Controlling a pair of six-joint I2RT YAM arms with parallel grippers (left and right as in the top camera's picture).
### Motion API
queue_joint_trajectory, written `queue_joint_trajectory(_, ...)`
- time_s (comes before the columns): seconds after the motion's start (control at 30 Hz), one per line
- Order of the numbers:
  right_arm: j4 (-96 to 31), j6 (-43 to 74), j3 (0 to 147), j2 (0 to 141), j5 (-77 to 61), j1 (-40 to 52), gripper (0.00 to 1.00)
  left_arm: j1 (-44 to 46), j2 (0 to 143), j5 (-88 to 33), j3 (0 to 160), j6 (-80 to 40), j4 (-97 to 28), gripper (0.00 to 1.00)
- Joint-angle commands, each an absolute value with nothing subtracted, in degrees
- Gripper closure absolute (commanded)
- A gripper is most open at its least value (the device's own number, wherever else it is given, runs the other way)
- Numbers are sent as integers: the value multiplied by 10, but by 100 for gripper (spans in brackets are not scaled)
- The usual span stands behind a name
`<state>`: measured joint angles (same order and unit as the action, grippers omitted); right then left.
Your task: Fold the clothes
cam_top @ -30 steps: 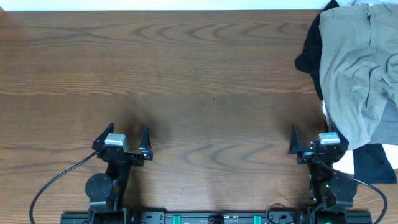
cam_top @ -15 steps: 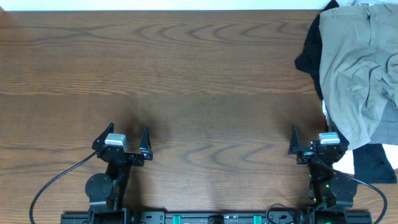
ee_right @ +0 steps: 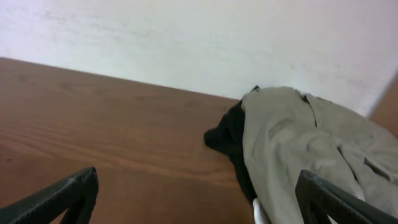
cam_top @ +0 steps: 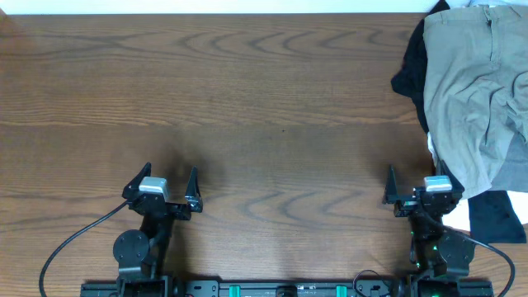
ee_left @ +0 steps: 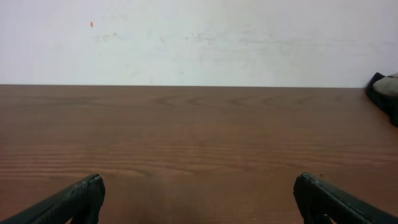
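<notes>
The khaki-green shorts [cam_top: 474, 91] lie crumpled on top of a pile at the table's right edge, and show in the right wrist view [ee_right: 298, 143] too. My left gripper [cam_top: 169, 180] is open and empty near the front left, far from the pile; its fingertips frame bare wood in the left wrist view [ee_left: 199, 199]. My right gripper [cam_top: 416, 183] is open and empty at the front right, just in front of the pile's near edge; its right finger is close to the cloth [ee_right: 199, 196].
A black garment [cam_top: 410, 66] sticks out under the shorts on the left and another black piece [cam_top: 495, 216] lies at the front right with white cloth [cam_top: 459, 216] beside it. The wooden table [cam_top: 247, 99] stretches left; a white wall [ee_left: 199, 37] stands behind.
</notes>
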<state>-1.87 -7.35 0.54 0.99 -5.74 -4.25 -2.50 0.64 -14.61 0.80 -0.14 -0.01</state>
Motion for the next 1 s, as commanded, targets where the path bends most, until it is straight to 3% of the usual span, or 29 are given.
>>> queue_joint_trajectory(0.0, -26, -69, 3, 9, -64, -37, 1, -23, 7, -154, 2, 4, -27, 2)
queue_joint_trajectory(0.57, 58, -33, 6, 9, -110, -37, 1, -23, 56, -161, 17, -57, -28, 2)
queue_joint_trajectory(0.8, 58, -33, 48, 33, -139, -37, 1, -23, 140, -161, 105, -57, -28, 2)
queue_joint_trajectory(0.97, 44, -42, 143, 132, -162, -37, 1, -23, 256, -208, 220, -57, -52, 2)
